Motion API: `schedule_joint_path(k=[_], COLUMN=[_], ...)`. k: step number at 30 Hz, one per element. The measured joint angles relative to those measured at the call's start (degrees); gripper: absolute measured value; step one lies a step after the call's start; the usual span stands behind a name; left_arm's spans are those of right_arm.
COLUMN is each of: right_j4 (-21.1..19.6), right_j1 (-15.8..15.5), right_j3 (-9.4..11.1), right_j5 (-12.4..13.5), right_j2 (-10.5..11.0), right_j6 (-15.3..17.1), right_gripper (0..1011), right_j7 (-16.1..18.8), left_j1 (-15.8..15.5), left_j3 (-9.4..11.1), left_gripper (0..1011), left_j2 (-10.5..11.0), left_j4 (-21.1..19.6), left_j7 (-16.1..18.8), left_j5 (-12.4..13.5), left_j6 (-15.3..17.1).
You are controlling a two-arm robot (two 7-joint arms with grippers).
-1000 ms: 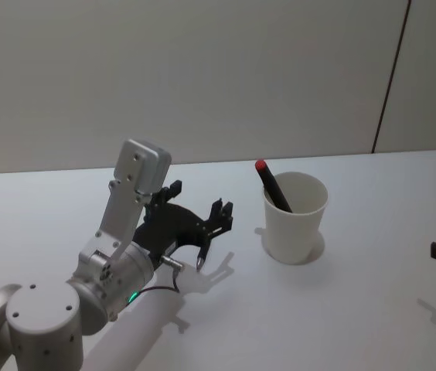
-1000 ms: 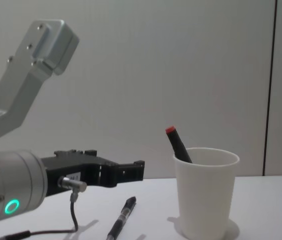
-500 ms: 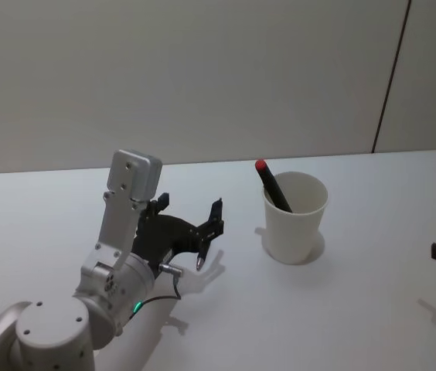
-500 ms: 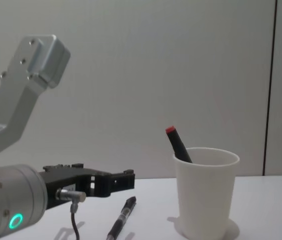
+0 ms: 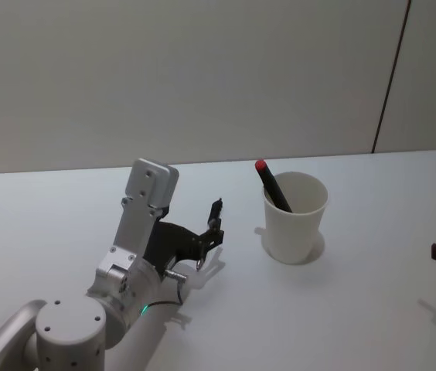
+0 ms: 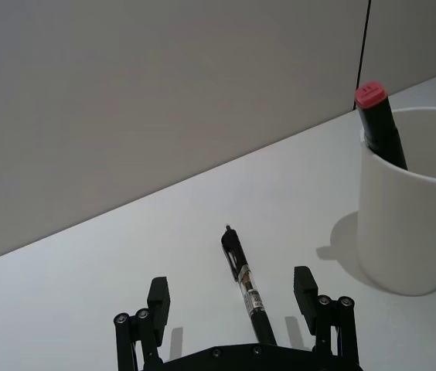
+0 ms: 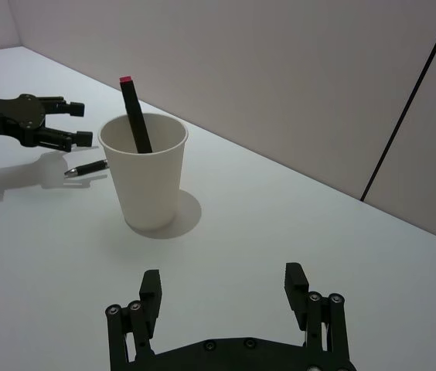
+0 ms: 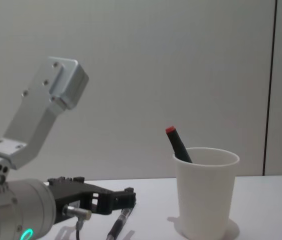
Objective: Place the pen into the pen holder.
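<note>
Lying on the table, the pen sits between the spread jaws of your left gripper, pen holder nearby. Your right gripper hangs well apart, jaws wide.

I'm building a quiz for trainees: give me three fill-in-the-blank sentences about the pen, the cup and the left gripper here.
1. The pen lies on the ___.
2. The left gripper has its fingers ___, one each side of the pen.
3. The marker standing in the pen holder has a ___ cap.
Missing: table; open; red.
</note>
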Motion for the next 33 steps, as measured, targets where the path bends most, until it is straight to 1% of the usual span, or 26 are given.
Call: schedule_joint_path(k=[15, 24, 33], right_j4=[0.0, 0.0, 0.0], right_j1=[0.0, 0.0, 0.0], right_j3=[0.0, 0.0, 0.0], right_j5=[0.0, 0.0, 0.0], right_j2=[0.0, 0.0, 0.0], right_j6=[0.0, 0.0, 0.0], right_gripper=[1002, 1002, 1002], right_j7=[0.0, 0.0, 0.0], left_j1=[-0.8, -0.8, -0.5], left_j3=[0.3, 0.3, 0.1], left_gripper=[1001, 1000, 1001], left_j2=[-1.2, -1.6, -2.0], left_j4=[3.4, 4.7, 5.3], left_j7=[-1.9, -1.9, -1.9], left_j5=[3.1, 3.3, 3.0], left_j6=[0.5, 0.5, 0.5])
